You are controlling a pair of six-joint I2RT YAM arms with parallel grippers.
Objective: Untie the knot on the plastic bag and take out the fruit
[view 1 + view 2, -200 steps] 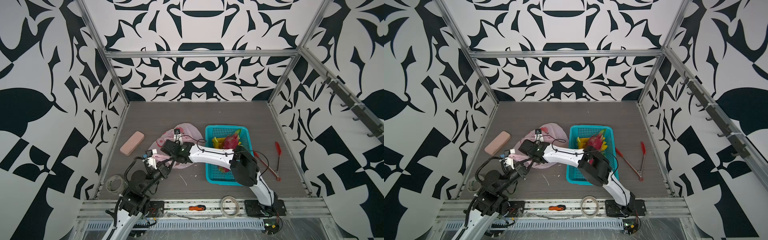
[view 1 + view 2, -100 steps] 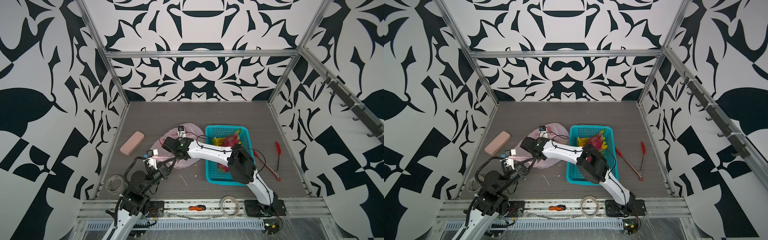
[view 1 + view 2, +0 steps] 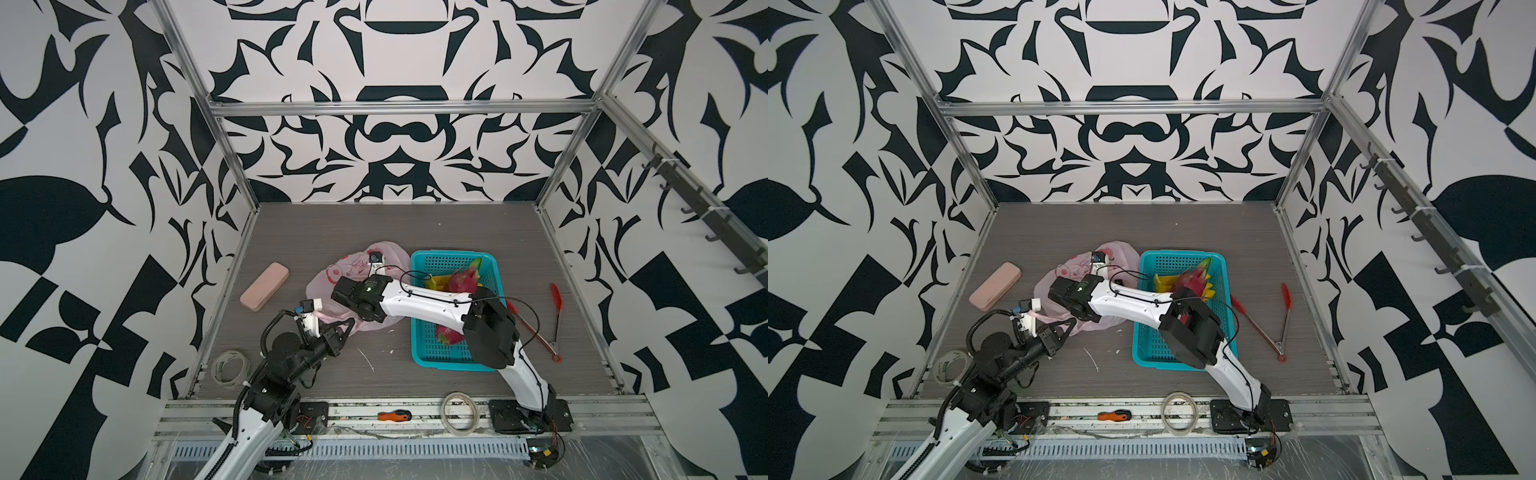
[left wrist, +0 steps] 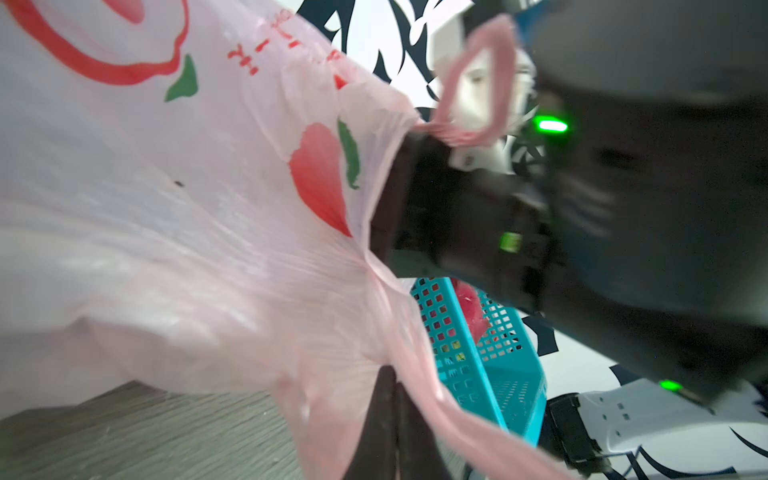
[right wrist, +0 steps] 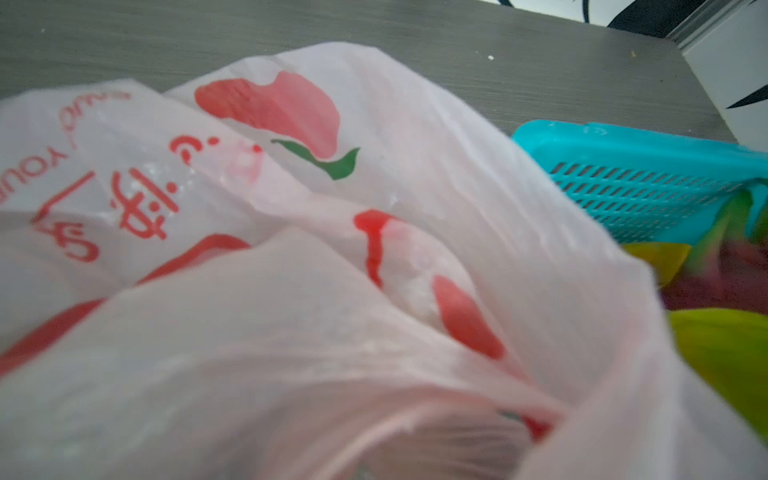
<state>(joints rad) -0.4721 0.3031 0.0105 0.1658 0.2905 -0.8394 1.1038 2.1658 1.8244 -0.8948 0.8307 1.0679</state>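
Right gripper (image 4: 395,195) has moved farther back into the thin translucent pale-pink plastic bag (image 3: 353,266); its jaws are hidden, so I cannot tell their state.
Left gripper (image 4: 390,390) is pressed together on one thin pink loop handle (image 4: 419,365); the bag lies just beside the teal perforated plastic basket (image 3: 453,257) holding magenta dragon fruit (image 3: 463,278) and yellow bananas (image 3: 432,283).

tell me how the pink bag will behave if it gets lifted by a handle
Probably floppy: the plastic bag sags in soft creased folds. Likely light, as the film looks thin and translucent. A pull would probably bunch it before shifting it: the handle is drawn into a taut strand at the shut left gripper.
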